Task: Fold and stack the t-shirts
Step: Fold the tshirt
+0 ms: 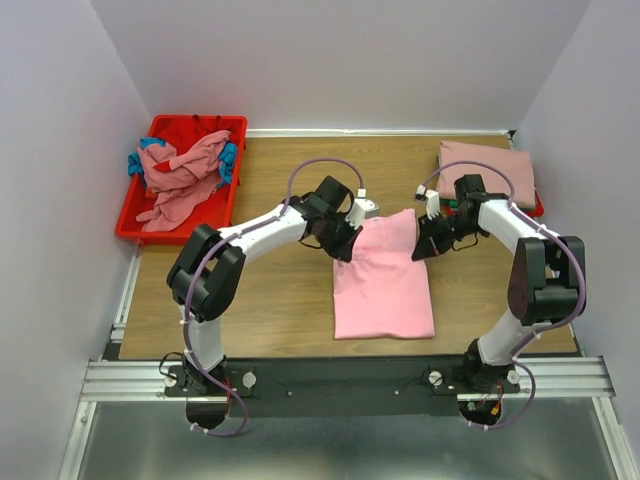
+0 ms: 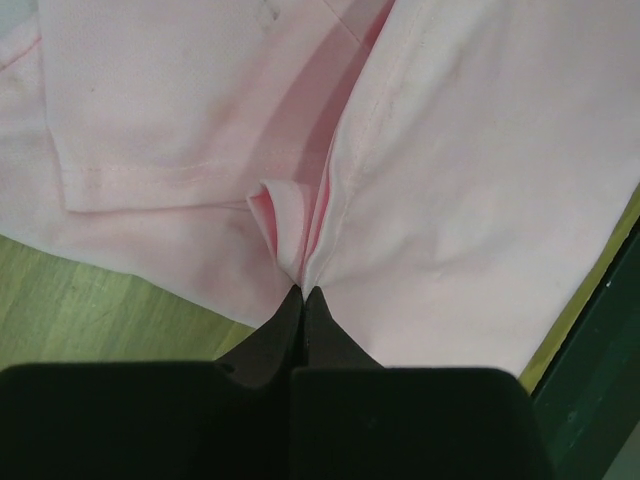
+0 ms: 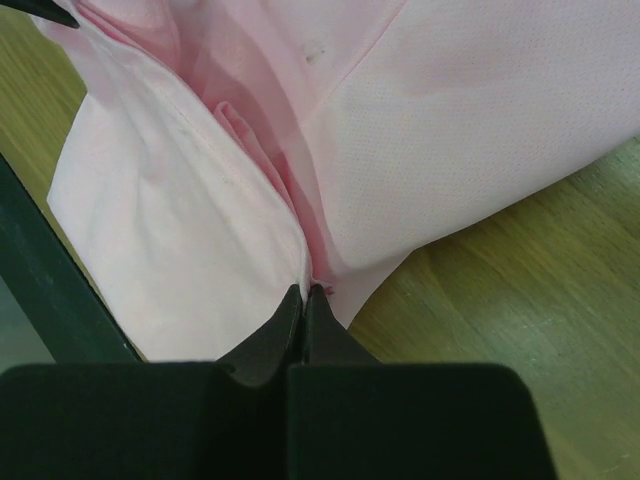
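Centrally on the worktop (image 1: 280, 310), my left tool (image 2: 303, 295) and right tool (image 3: 305, 292) each pinch the bright pink t-shirt (image 1: 385, 285) at its side edges, closed tight on cloth.

White shells and bulky black joints form the left arm (image 1: 260, 225) and right arm (image 1: 505, 222), lilac cables (image 1: 318, 163) looping along, left hand (image 2: 303, 290) and right hand (image 3: 304, 290) black, tapered

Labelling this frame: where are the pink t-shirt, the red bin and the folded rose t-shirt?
pink t-shirt (image 1: 383, 285), top view, its flat middle.
red bin (image 1: 130, 222), top view, near-left corner.
folded rose t-shirt (image 1: 490, 168), top view, top face.
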